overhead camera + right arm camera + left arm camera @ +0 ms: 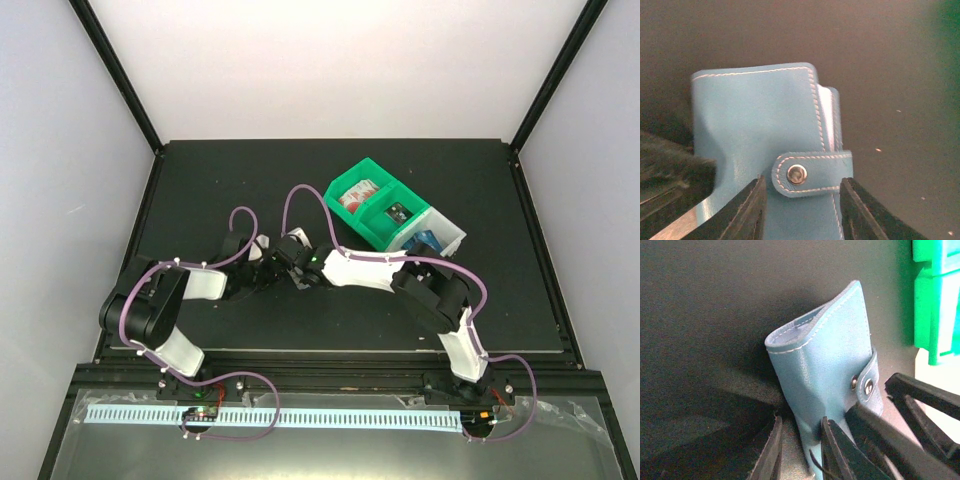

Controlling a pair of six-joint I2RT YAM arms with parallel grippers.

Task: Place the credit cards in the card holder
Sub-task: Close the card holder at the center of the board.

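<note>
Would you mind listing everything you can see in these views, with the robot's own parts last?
card holder: one, teal-blue, upright between the two end effectors, snap tab across its edge.
green bin: one, green, far right part of the table, holding a red-and-white item and a dark item.
white bin: one, white, against the green bin's right side, holding a blue item too small to identify.
table: one, black, under everything.
left arm, right arm: two, white and black with purple cables, based at the near edge.
left end effector: one, black, gripping the card holder's lower edge.
right end effector: one, black, fingers apart either side of the snap tab.
</note>
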